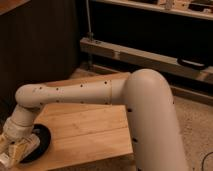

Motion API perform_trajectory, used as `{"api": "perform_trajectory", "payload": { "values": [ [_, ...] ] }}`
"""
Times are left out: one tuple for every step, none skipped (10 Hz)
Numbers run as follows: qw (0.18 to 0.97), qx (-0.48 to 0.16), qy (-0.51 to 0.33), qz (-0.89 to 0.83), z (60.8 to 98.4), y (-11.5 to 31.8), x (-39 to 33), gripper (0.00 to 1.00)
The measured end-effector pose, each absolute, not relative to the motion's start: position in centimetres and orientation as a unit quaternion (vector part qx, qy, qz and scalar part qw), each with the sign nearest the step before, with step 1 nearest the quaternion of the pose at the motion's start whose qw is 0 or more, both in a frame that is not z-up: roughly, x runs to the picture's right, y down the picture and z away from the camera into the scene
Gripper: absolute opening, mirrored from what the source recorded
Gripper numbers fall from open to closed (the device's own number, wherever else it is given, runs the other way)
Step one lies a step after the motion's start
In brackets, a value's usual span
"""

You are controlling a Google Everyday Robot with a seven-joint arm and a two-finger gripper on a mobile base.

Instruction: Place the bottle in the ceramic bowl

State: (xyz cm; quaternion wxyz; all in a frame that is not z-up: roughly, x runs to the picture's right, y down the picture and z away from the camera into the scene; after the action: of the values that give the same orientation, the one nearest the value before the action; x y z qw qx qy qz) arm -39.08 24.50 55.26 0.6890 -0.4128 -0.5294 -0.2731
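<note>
Tool (16,149) is way down in the bottom-left corner, over the front-left end of the wooden surface (85,131) and clipped a bit by the frame edge. It's shut narrow, but honestly can't tell if it's holding anything. From here it's just a pale blocky lump with some tan patches.

Bowl (42,141) is black, round and really shallow with a low rim, pretty plate-like. Only its right part shows. It sits flat on the light planks near that same front-left corner, and the tool covers its left side, so the two overlap in view. Can't say whether they actually touch.

Bottle: I can't pick it out. There's a whitish bit right where the tool meets the bowl, but it could just as well be part of the tool.

Arm (90,92) is all white with little dark dots. A fat rounded housing fills the right foreground. From its top a long link runs left across the surface, sloping down slightly. At the far left it bends at a rounded joint, and a short ribbed section slants down and to the left into the tool.

Behind it all is a grey metal rail (130,55), with speckled floor (196,117) on the right.
</note>
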Motion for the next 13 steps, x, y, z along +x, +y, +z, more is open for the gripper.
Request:
{"api": "perform_trajectory", "payload": {
  "values": [
    [0.688,-0.416,-0.528,-0.274,56.3,25.0,-39.7,0.0],
    [0.689,-0.416,-0.528,-0.273,57.0,24.8,-40.2,0.0],
    [0.69,-0.415,-0.526,-0.274,58.3,24.1,-40.9,0.0],
    [0.693,-0.411,-0.525,-0.274,59.8,23.0,-41.7,0.0],
    [0.695,-0.408,-0.525,-0.274,60.9,22.1,-42.2,0.0],
    [0.698,-0.405,-0.522,-0.275,62.5,21.1,-42.9,0.0],
    [0.701,-0.403,-0.52,-0.275,63.7,20.7,-43.2,0.0],
    [0.702,-0.401,-0.521,-0.274,64.7,20.4,-43.4,0.0],
    [0.702,-0.4,-0.523,-0.274,65.9,20.1,-43.4,0.05],
    [0.701,-0.4,-0.524,-0.272,67.1,19.8,-43.4,0.14],
    [0.701,-0.401,-0.524,-0.271,67.7,19.7,-43.2,0.24],
    [0.702,-0.401,-0.523,-0.269,68.2,19.6,-43.1,0.32],
    [0.703,-0.402,-0.522,-0.269,68.8,19.4,-42.8,0.47]
  ]
}}
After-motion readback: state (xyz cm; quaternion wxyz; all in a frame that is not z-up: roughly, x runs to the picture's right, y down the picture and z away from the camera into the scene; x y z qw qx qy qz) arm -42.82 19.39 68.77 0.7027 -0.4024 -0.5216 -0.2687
